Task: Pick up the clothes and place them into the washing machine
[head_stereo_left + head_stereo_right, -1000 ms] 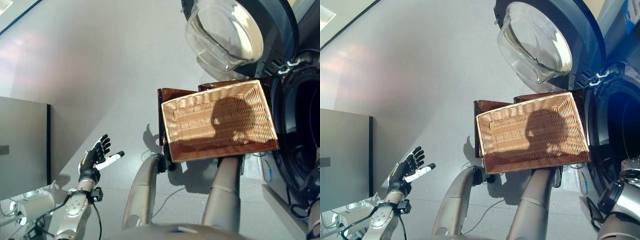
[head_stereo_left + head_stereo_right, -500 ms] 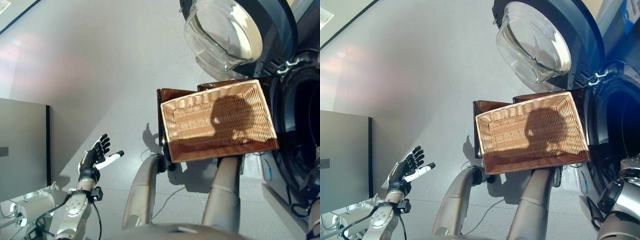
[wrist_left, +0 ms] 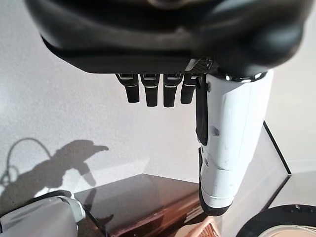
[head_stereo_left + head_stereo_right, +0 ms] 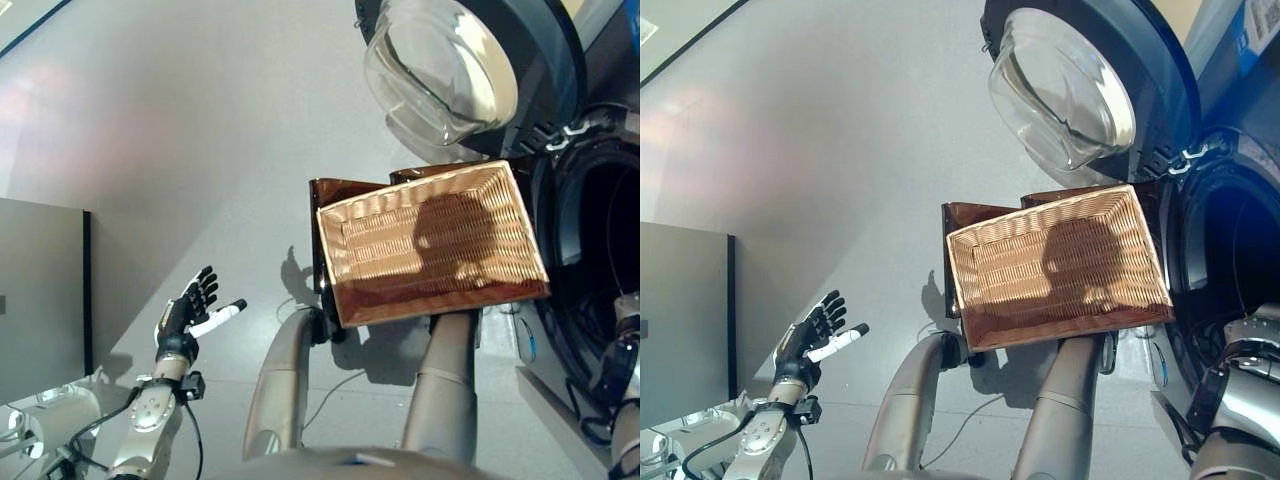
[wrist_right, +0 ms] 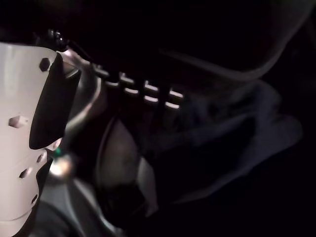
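Right wrist view: my right hand [image 5: 29, 148] is inside the washing machine [image 4: 1230, 230] drum beside dark clothes [image 5: 237, 133], soft, light, best pinched at a bunched fold; too dim to tell its fingers. Wicker basket [image 4: 432, 250] looks empty. My left hand [image 4: 188, 315] hangs spread, holding nothing

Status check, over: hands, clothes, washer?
Left robot hand open, idle over floor. Right robot hand inside washer drum, fingers unreadable. Dark cloth in drum. Wicker basket empty, door open.
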{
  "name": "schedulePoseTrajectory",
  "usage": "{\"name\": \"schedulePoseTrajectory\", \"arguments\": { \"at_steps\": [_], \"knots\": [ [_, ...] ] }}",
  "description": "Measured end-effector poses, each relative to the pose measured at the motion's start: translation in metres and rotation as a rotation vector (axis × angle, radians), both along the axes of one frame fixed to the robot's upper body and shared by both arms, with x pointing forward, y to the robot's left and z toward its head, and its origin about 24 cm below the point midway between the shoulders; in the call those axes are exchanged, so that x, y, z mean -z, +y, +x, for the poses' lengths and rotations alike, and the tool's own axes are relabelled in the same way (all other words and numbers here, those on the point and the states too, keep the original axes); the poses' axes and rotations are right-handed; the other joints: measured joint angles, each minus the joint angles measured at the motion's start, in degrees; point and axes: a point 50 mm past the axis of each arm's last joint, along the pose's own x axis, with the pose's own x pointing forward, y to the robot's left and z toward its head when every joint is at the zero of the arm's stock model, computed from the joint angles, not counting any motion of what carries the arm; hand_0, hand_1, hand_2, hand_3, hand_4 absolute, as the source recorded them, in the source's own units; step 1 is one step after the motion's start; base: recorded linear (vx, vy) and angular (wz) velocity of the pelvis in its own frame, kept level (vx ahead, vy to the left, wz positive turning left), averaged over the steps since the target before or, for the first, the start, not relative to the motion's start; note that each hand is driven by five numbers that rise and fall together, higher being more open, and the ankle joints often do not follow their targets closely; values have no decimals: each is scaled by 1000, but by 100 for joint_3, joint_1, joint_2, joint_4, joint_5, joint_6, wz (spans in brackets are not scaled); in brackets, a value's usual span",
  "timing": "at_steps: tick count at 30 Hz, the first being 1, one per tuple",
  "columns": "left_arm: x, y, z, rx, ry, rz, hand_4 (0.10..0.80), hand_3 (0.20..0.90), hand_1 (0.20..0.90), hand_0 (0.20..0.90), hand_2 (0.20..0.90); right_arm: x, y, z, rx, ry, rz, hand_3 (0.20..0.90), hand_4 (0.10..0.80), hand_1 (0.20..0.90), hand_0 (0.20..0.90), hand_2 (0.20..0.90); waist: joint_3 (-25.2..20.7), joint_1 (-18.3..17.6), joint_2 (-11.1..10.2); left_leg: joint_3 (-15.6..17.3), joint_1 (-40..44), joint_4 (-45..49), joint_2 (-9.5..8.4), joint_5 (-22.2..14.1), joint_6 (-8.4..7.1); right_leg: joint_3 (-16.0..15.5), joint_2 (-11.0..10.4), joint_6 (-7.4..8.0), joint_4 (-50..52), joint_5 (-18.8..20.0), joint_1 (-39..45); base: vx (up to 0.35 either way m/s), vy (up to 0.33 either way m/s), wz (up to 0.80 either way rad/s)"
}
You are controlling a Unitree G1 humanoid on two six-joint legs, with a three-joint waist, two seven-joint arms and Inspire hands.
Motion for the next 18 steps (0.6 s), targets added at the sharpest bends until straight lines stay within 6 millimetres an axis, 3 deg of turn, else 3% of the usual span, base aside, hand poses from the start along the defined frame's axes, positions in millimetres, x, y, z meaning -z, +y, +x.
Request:
{"name": "schedulePoseTrajectory", "arguments": {
  "at_steps": [5, 10, 18],
  "knots": [
    [-1, 1, 2, -1, -6, 2, 800, 900, 900, 900, 900, 20, 14, 10, -86, 69, 4, 900, 800, 900, 900, 900, 61, -19, -77, -52, 119, -231, -3, 82, 55, -97, -4, -39, -273, 87, 180, -23, 1, 0],
    [-2, 1, 6, 1, -15, 3, 800, 900, 900, 900, 900, 58, 39, 17, -170, 151, 94, 900, 800, 900, 900, 900, 121, 15, -157, -96, 691, -1232, -98, 587, 50, -402, -78, -64, -1160, 472, 828, 41, -23, 8],
    [-1, 0, 13, -13, -22, 0, 800, 900, 900, 900, 900, 95, 69, 22, -266, 217, 170, 900, 800, 900, 900, 900, 178, 19, -346, -233, 1650, -2638, -171, 1189, 30, -893, -153, -19, -2439, 964, 1892, 84, -41, 6]
  ]
}}
